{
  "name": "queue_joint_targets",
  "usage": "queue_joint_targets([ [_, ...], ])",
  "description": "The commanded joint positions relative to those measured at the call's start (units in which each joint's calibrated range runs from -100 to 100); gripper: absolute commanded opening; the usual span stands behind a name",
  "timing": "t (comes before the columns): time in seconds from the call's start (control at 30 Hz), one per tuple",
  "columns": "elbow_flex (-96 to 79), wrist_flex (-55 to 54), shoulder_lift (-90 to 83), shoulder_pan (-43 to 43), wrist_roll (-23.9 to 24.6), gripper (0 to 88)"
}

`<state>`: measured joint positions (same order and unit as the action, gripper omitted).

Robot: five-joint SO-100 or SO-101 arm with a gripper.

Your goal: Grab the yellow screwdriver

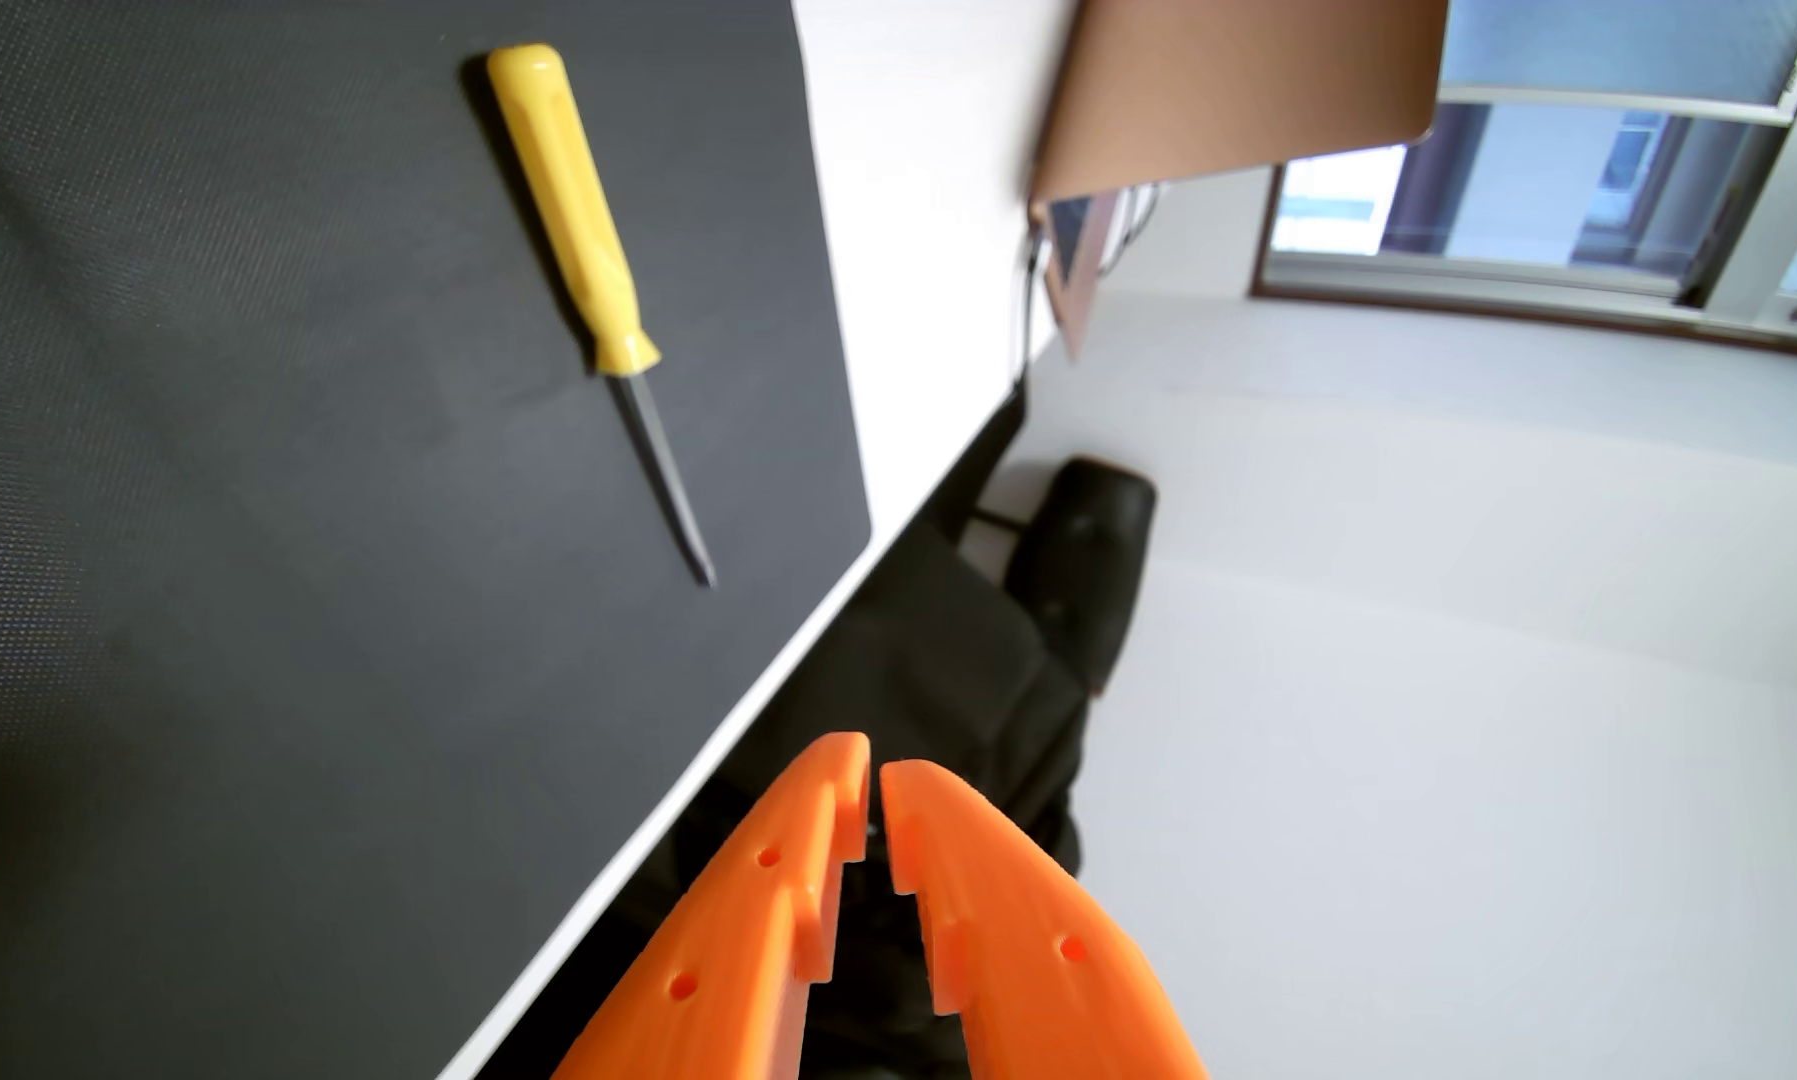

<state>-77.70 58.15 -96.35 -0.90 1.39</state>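
Black textured mat (250, 519) covers a white table (915, 260) in the wrist view. Orange plastic two-finger gripper (875, 768) enters from the bottom edge, fingertips nearly touching, empty, past the table's edge. Yellow-handled screwdriver (587, 239) lies flat on the mat, well apart from the gripper, metal tip toward it.

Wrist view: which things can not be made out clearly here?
- Screwdriver tip type: too small and blurred, wrist view.
- Tool: its base is cut off by the bottom edge.
- Laptop: cut off by the top edge; the screen is seen edge-on.
- Black chair: partly hidden behind the table edge, blurred.
- Black mat: cut off at the left.
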Motion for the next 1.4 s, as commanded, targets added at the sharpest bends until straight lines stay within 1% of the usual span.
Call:
queue_joint_targets([
  [0.0,1.1,-0.9,-0.1,0.1,0.1,0.9],
  [0.7,2.5,-2.5,0.6,0.4,0.2,0.9],
  [1.03,4.8,-2.6,1.0,4.7,0.2,0.9],
  [1.2,3.1,-6.5,2.1,4.2,0.2,0.9],
  [1.37,3.9,-10.3,9.9,4.1,0.2,0.9],
])
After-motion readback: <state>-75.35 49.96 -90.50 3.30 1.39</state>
